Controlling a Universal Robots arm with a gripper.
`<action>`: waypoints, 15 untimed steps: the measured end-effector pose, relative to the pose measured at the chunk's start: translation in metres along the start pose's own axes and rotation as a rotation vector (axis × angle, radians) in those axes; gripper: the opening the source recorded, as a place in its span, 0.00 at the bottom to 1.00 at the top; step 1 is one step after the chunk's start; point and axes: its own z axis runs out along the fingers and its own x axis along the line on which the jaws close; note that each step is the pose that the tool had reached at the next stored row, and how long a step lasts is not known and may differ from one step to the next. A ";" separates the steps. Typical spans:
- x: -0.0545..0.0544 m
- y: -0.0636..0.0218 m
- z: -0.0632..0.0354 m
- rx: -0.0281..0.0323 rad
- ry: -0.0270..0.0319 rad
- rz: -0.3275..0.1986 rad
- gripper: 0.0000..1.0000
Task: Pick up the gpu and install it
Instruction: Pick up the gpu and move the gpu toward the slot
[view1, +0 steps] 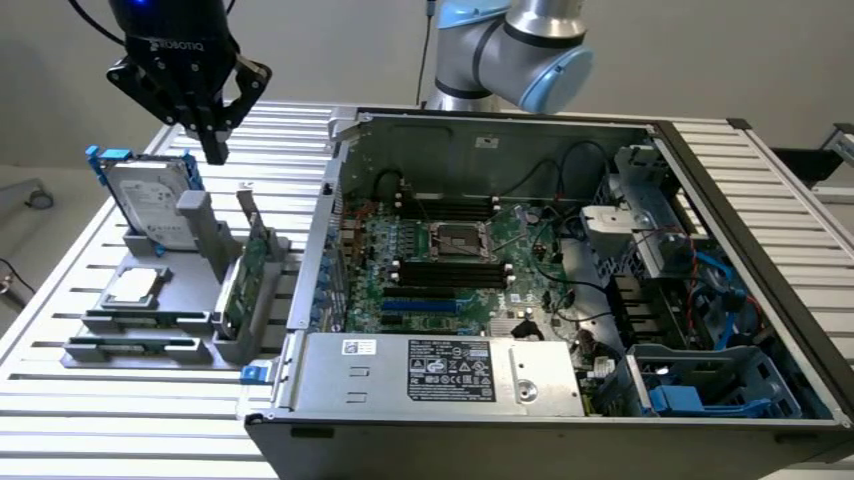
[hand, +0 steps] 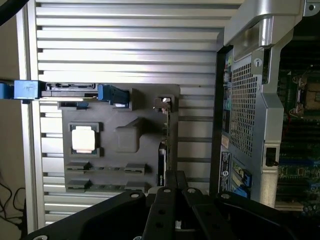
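We judge the pick not yet begun: our end effector (view1: 215, 150) hangs shut and empty above the grey holder (view1: 147, 352) where the gpu (view1: 244, 280) stands on edge beside the open computer case (view1: 400, 400), so grasping calls for opening it over the card's top edge.

the claw (view1: 215, 150) hangs high on the exterior view's left and points straight down. its two black fingers (view1: 218, 135) are pressed together into one narrow tip, and the linkages on either side fold in toward the middle. its black wrist housing (view1: 174, 25) sits directly above. the arm (view1: 521, 55), silver with pale blue joint caps, shows at the back near the middle of the exterior view. in the wrist view the claw (hand: 175, 176) appears as black links meeting at closed tips.
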 end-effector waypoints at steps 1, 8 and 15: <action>0.000 0.0000 0.0000 0.0000 0.0000 0.000 0.11; 0.001 0.0000 0.0002 0.0000 0.0000 0.000 0.36; 0.012 0.0003 0.0127 0.0006 -0.0001 -0.004 0.36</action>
